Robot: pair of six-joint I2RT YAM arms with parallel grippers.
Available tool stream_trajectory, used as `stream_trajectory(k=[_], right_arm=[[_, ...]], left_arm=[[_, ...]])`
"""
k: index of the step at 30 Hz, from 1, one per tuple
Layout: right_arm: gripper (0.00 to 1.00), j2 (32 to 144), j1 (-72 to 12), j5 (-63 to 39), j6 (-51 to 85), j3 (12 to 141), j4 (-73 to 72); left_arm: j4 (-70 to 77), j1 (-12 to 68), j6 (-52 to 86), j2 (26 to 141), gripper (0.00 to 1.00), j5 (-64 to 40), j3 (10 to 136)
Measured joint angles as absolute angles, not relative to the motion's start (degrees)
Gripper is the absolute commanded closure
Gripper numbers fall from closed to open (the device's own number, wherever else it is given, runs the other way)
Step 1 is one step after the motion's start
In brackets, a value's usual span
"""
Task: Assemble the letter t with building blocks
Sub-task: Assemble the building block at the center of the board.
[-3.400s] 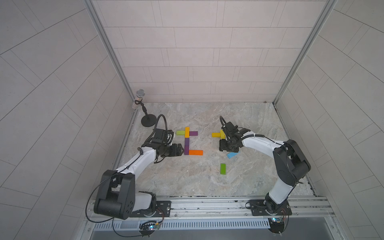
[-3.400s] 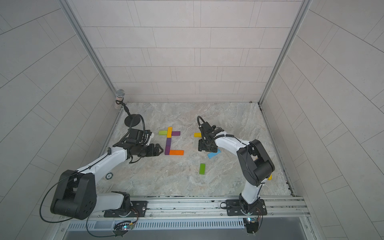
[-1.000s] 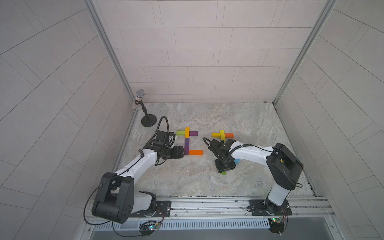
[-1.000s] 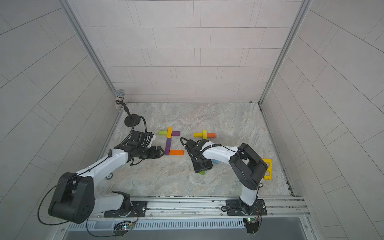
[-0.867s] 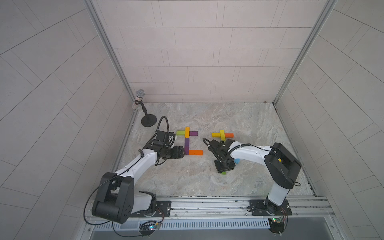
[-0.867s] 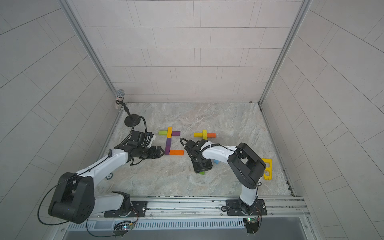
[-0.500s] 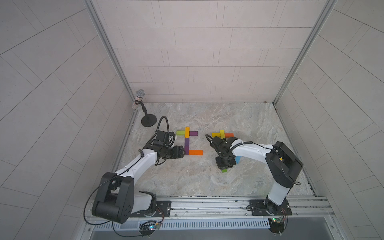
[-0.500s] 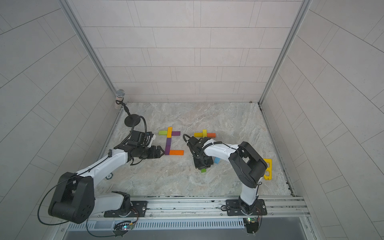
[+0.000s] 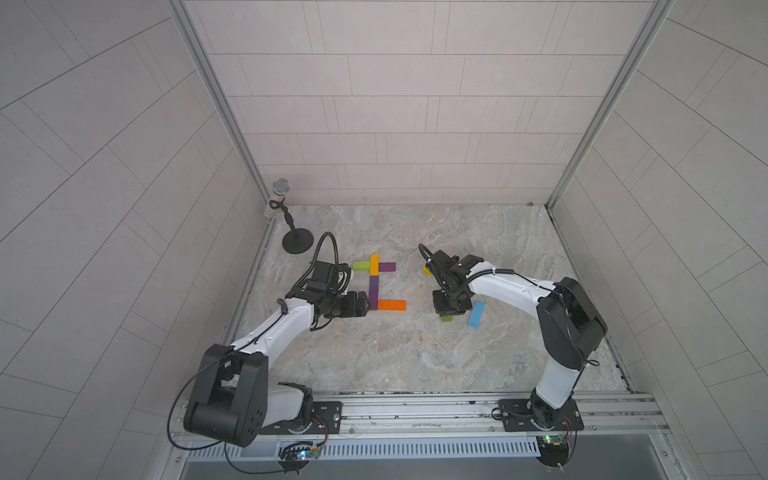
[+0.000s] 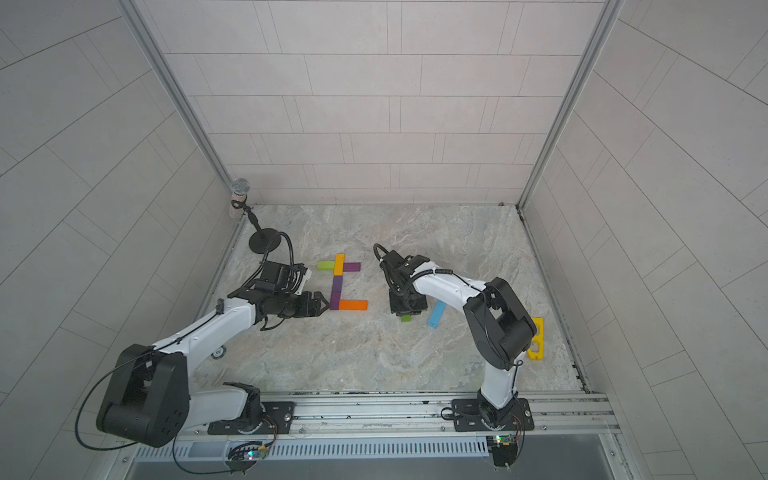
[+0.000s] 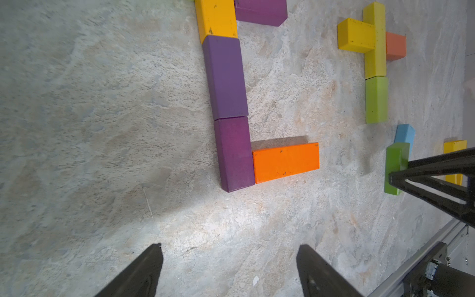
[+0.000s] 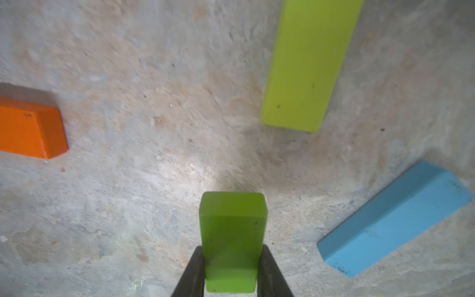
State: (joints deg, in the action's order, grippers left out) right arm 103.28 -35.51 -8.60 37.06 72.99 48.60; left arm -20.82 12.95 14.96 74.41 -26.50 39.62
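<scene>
Clamping the green block [image 12: 232, 241] by its long sides with the right fingers [image 12: 272, 272], low at the surface [image 12: 128, 192], at 6 o'clock of the lime block [image 12: 305, 66]. Holding the left fingers [image 11: 144, 272] apart and empty near the purple block [image 11: 235, 154]. Could knock the lime block askew if pushed in too hard. Could also clip the blue block [image 9: 476, 313], just beside at 3 o'clock in a top view, leaving a crooked stem.

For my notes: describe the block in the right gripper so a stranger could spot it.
On the marble table, find the right gripper. It pinches the green block, beside a slanted light blue block. It is darker than the lime block nearby.
</scene>
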Motion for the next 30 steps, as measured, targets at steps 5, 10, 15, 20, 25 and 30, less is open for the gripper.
stream_trajectory(k=[5,10,15,20,25,30], right_arm=[[0.86,106.34,-34.68,-9.17,37.10,75.40,51.09],[0.86,106.94,-34.00,-9.65,37.10,75.42,52.75],[0.86,107.39,-33.23,-10.28,37.08,75.42,52.88],[0.85,109.06,-32.56,-10.31,36.99,75.42,52.71],[0.85,109.27,-32.18,-10.11,36.62,75.40,51.96],[0.85,109.34,-31.70,-10.00,36.42,75.37,51.05]], left_arm=[[-20.82,12.95,14.68,74.39,0.14,-26.48,39.62],[-20.84,12.93,14.52,74.39,0.14,-26.26,39.62],[-20.84,12.95,14.50,74.39,0.14,-26.06,39.62],[-20.84,12.95,14.33,74.39,0.14,-25.85,39.62],[-20.84,12.95,14.11,74.39,0.14,-25.67,39.62],[-20.84,12.93,14.02,74.39,0.14,-25.65,39.62]])
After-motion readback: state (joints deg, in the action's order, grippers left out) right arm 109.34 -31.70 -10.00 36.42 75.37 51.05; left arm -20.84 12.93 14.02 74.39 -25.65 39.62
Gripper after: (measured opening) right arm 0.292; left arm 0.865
